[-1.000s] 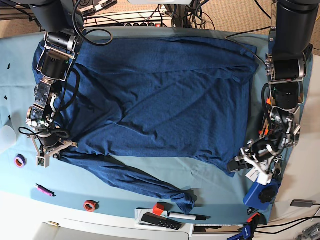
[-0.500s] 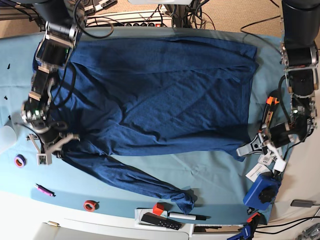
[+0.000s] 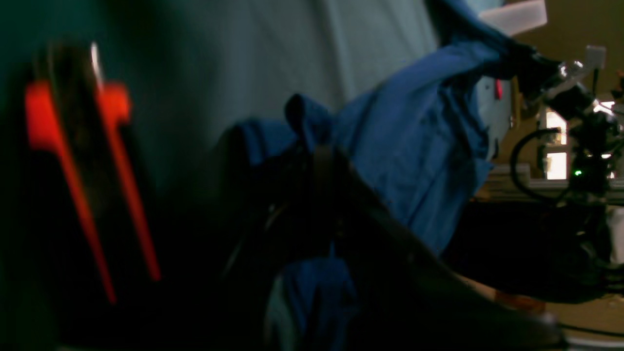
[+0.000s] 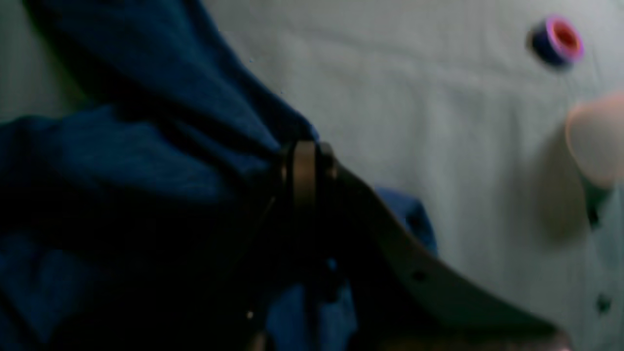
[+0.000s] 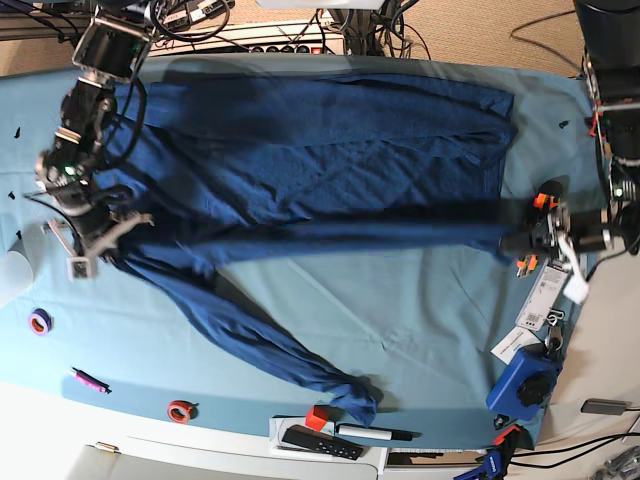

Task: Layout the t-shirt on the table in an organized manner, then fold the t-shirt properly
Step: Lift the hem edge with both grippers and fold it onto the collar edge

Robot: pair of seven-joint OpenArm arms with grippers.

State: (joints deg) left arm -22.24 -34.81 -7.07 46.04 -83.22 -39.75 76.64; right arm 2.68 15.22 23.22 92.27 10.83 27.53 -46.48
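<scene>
Right gripper (image 5: pixel 100 243) and left gripper (image 5: pixel 522 242) each pinch closed on an end of the dark navy heathered knit t-shirt (image 5: pixel 320 150). Taut edge spans between them across the teal-draped table (image 5: pixel 400 340); body lies beyond.

The base view looks straight down from high above the table (image 5: pixel 420 330), taking in nearly its whole cloth-covered top and both arms at its left and right edges. The left wrist view sits very close behind its gripper, low over the surface, looking across the table along the t-shirt (image 3: pixel 419 146) toward the far arm. The right wrist view is just as near, aimed down past its gripper. Both share the t-shirt (image 5: pixel 320 160) with the base view; the purple tape roll (image 4: pixel 558 39) near the table's left edge also appears in the base view (image 5: pixel 40 322).
</scene>
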